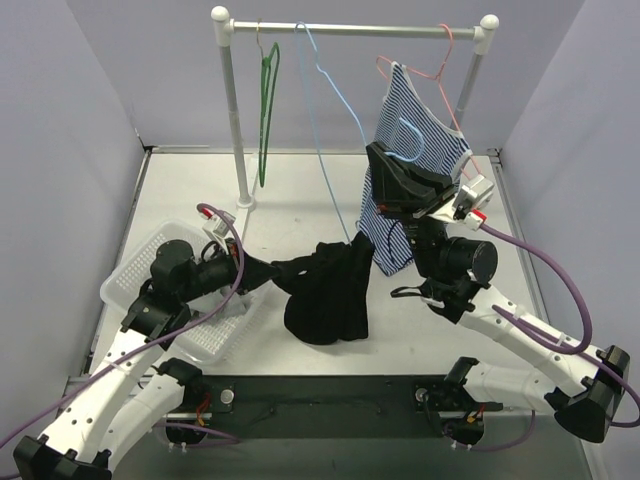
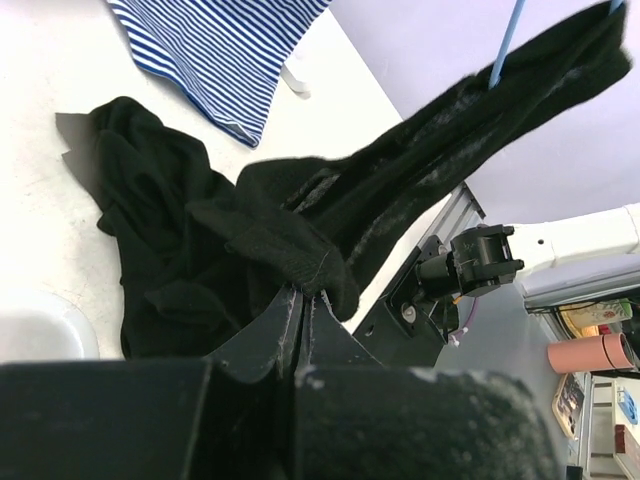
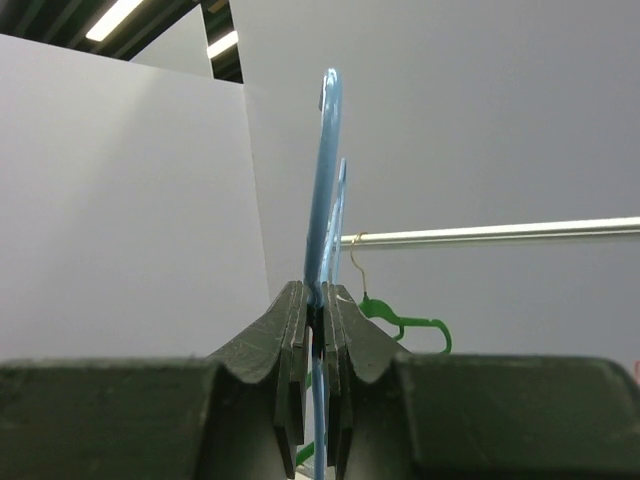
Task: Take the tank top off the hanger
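A black tank top (image 1: 325, 295) hangs above the table, and one strap of it still runs up to the lower end of a blue wire hanger (image 1: 335, 190). My left gripper (image 1: 278, 270) is shut on the fabric's left edge. In the left wrist view the tank top (image 2: 200, 240) spreads ahead of the left gripper (image 2: 305, 292), and a taut band of it rises to the blue hanger (image 2: 505, 45). My right gripper (image 1: 373, 152) is shut on the hanger's upper wire. The right wrist view shows the blue hanger (image 3: 325, 180) pinched between that gripper's (image 3: 315, 295) jaws.
A striped blue-and-white top (image 1: 415, 150) hangs on a pink hanger (image 1: 440, 60) from the white rail (image 1: 350, 30), close behind my right gripper. A green hanger (image 1: 265, 110) hangs at the rail's left. A white basket (image 1: 140, 265) sits under my left arm.
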